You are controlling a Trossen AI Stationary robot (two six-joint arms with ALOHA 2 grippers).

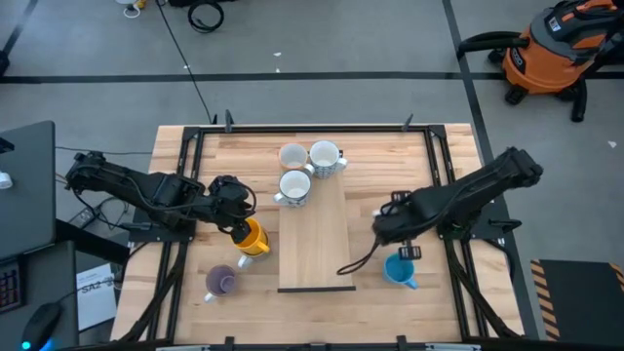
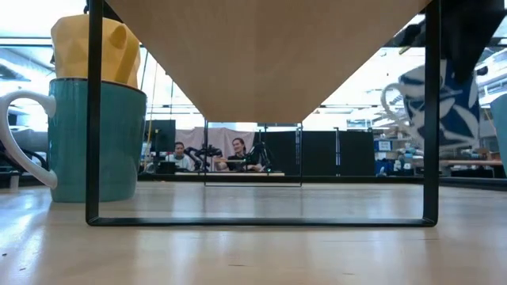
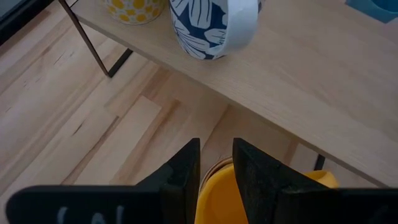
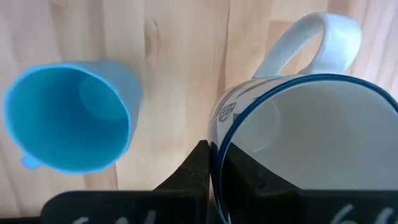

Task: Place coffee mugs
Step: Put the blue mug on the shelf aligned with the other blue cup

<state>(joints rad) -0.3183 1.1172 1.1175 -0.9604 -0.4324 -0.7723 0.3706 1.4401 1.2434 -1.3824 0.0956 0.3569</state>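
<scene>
On the table's left, a small purple ceramic mug (image 1: 222,282) is standing upright, mouth up, its handle pointing toward the left edge. Just above it, the left gripper (image 1: 240,231) is part open over a round yellow-orange mug (image 1: 253,238), not gripping it. Three white mugs (image 1: 295,185) are sitting upright in a cluster on the far end of the raised light wooden shelf (image 1: 317,244). On the right, the right gripper (image 4: 214,163) is clamping the rim of a white blue-rimmed mug (image 4: 305,124), beside a bright blue mug (image 1: 399,269) standing with nothing inside.
</scene>
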